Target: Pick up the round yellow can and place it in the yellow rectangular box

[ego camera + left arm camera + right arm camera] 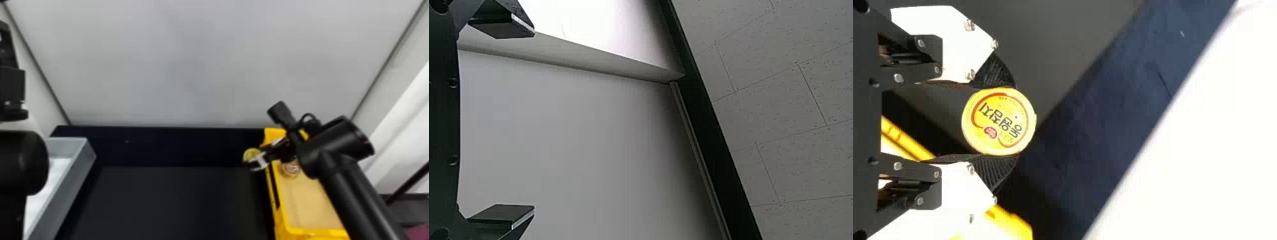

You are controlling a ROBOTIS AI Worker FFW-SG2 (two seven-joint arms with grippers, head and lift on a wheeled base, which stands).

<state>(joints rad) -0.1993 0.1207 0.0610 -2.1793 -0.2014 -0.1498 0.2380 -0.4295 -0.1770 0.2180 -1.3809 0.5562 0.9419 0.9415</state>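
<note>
My right gripper holds the round yellow can just off the left side of the yellow rectangular box, by its far end. In the right wrist view the can has its printed round face toward the camera, and the right gripper is shut on it, one dark ribbed pad against each side. Part of the box appears behind the lower finger. My left arm is parked at the left edge of the head view; its gripper is open with nothing between the fingers.
Another round can lies inside the yellow box, partly under the right arm. A grey tray with a white inside stands at the left of the dark table. A pale wall rises behind the table.
</note>
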